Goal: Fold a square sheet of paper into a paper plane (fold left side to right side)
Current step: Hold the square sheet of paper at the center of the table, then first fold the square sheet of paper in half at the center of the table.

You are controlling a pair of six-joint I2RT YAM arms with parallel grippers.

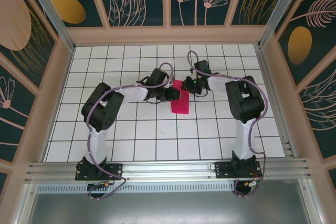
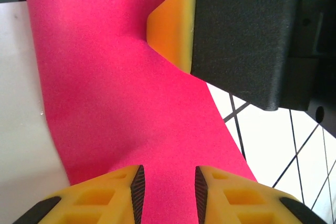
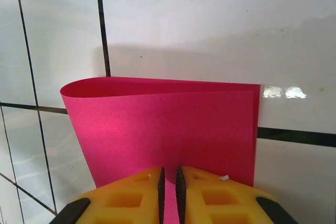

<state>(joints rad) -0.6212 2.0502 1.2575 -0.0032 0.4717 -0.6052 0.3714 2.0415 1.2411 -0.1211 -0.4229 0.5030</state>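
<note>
From above: square sheet of paper folded over into a narrow magenta strip, lying on the white tiled table near the middle of the grid, between the two arms. Left gripper reaching in from the left, at the strip's left edge about midway along. Right gripper reaching in from the right, at the far right corner. Both too small here for judging the jaws. Through the left wrist camera: left gripper low over the sheet, yellow fingers parted by a clear narrow gap with bare pink paper showing through it, so open and gripping nothing. Farther along the sheet, a yellow-tipped finger on a black body, coming in from the right over the paper's edge; contact impossible to tell. White tile on either side of the paper. Through the right wrist camera: right gripper drawn almost together, down on top of the sheet, a sliver of pink showing through the slit. Sheet doubled over, two layers, with a soft rounded bend on the left, uncreased, and straight edges on the right. Glossy tiles beyond.
</note>
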